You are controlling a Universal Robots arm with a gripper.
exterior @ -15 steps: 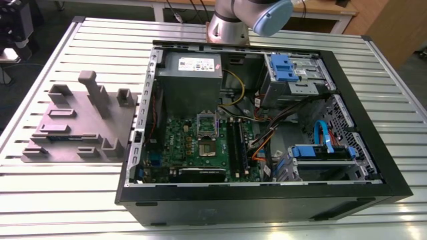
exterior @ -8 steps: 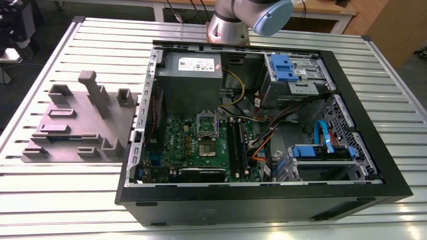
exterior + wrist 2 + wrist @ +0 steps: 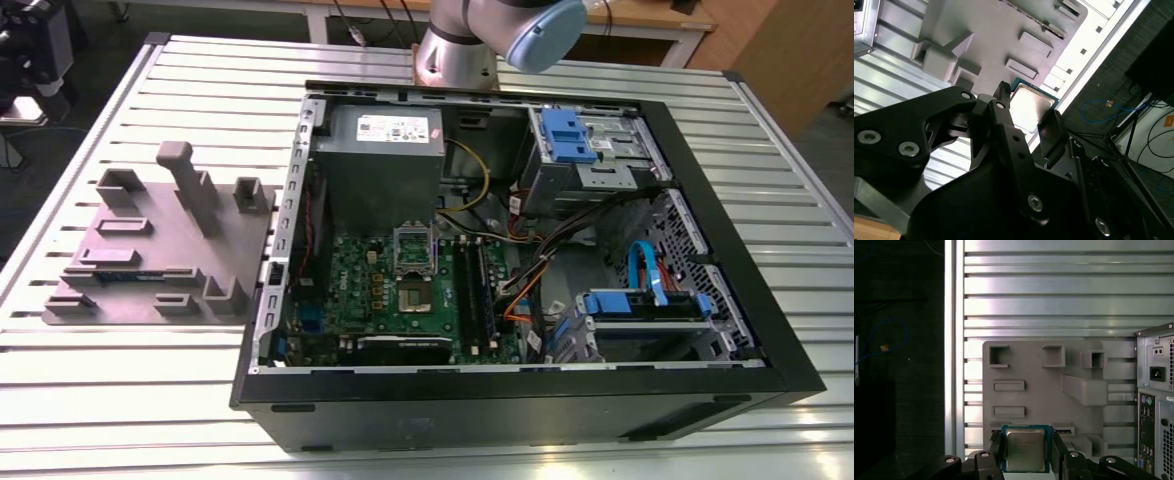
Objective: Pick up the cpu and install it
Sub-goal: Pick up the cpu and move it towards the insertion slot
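The cpu, a small square silver chip with a green edge, sits between the two black fingers of my gripper, which is shut on it. In the second wrist view the cpu shows its shiny top between the fingers, and the gripper hangs well above the grey holder block. On the green motherboard inside the open computer case, the dark square socket lies with its metal frame raised.
The grey holder block with slots and posts lies on the slatted metal table, at the exterior view's left of the case. The arm's base stands behind the case. Memory sticks, cables and blue drive bays crowd the case.
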